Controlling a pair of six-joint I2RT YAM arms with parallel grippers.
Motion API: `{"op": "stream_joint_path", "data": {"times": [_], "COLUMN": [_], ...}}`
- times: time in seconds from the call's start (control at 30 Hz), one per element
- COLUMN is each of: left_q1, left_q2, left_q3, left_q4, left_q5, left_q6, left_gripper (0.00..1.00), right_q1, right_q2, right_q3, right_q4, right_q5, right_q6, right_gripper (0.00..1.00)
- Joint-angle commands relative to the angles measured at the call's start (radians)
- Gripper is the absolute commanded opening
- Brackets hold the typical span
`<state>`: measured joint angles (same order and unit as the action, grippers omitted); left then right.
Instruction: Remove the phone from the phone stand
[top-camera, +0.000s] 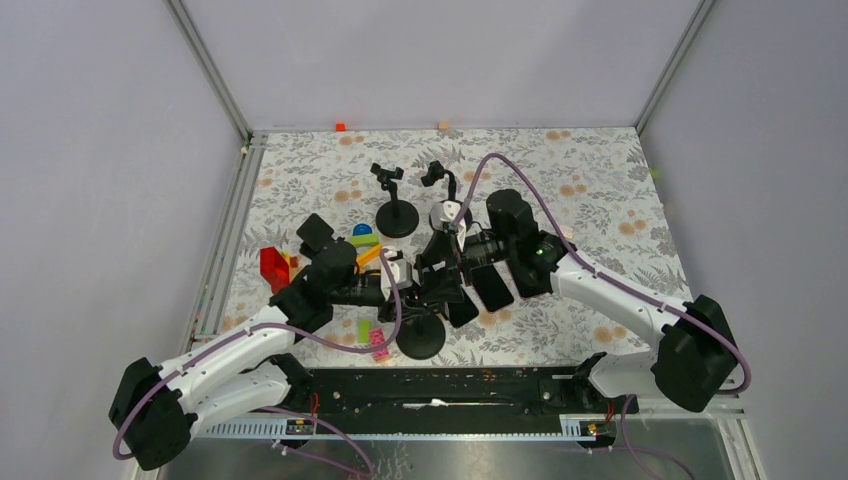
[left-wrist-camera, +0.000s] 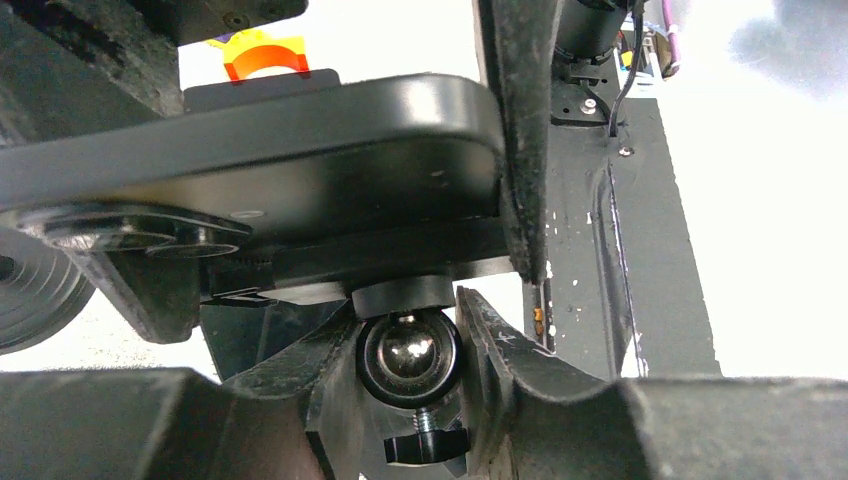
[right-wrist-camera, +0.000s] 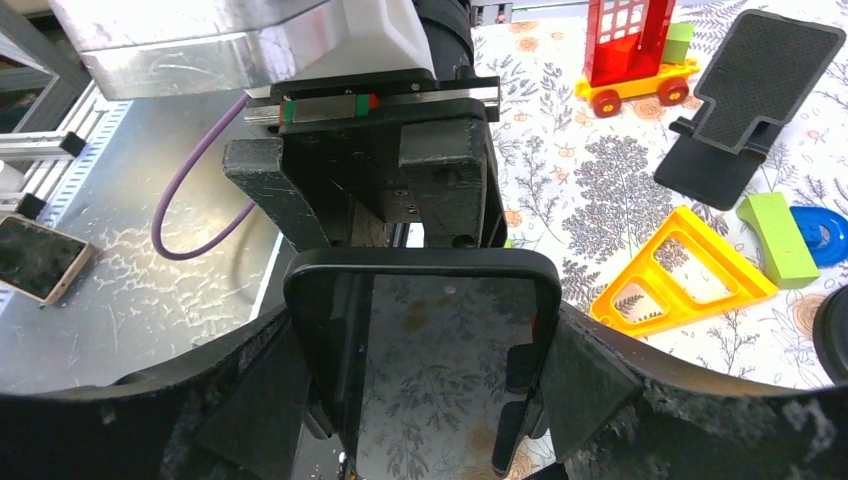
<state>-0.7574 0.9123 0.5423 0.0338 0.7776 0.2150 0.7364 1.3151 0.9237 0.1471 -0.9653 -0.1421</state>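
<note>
A black phone (right-wrist-camera: 452, 300) sits clamped in a black phone stand, whose round base (top-camera: 421, 338) is near the table's front. My right gripper (right-wrist-camera: 430, 345) is shut on the phone, one finger on each long edge; its screen mirrors the floral cloth. My left gripper (left-wrist-camera: 408, 325) is shut on the stand's shiny ball joint (left-wrist-camera: 410, 352), just under the clamp. The phone's dark back (left-wrist-camera: 300, 150) fills the space above it. From the top view, the two grippers, left (top-camera: 408, 290) and right (top-camera: 455, 272), meet over the stand.
Two more stands (top-camera: 397, 215) (top-camera: 445, 208) are behind. Three dark phones (top-camera: 492, 287) lie right of the held stand. Toys lie left: a red piece (top-camera: 274, 268), a yellow triangle (right-wrist-camera: 680, 270), a green block (right-wrist-camera: 775, 236) and a black holder (right-wrist-camera: 750, 90).
</note>
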Motion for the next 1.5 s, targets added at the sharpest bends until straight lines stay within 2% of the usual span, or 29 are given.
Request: {"op": "stream_joint_path", "data": {"times": [0.0,0.43,0.67,1.03,1.3,1.47], "left_q1": [-0.116,-0.129,-0.131,-0.138,-0.138,-0.134], "left_q2": [-0.013,-0.012,-0.007,-0.003,0.007,0.003], "left_q3": [0.051,0.056,0.057,0.060,0.071,0.059], "left_q4": [-0.007,-0.032,-0.056,-0.080,-0.085,0.023], "left_q5": [0.332,0.363,0.361,0.355,0.302,0.196], "left_q6": [0.057,0.078,0.081,0.102,0.097,0.029], "left_gripper": [0.00,0.00,0.00,0.00,0.00,0.00], "right_q1": [-0.104,-0.122,-0.136,-0.157,-0.157,-0.157], "right_q2": [0.100,0.012,-0.055,-0.115,-0.202,-0.285], "right_q3": [0.062,0.069,0.015,0.002,-0.057,-0.082], "right_q4": [0.065,-0.169,0.042,0.136,0.073,-0.002], "right_q5": [0.294,0.090,0.031,-0.189,-0.251,-0.300], "right_q6": [-0.194,-0.327,-0.177,-0.038,-0.030,-0.017], "right_gripper": [0.00,0.00,0.00,0.00,0.00,0.00]}}
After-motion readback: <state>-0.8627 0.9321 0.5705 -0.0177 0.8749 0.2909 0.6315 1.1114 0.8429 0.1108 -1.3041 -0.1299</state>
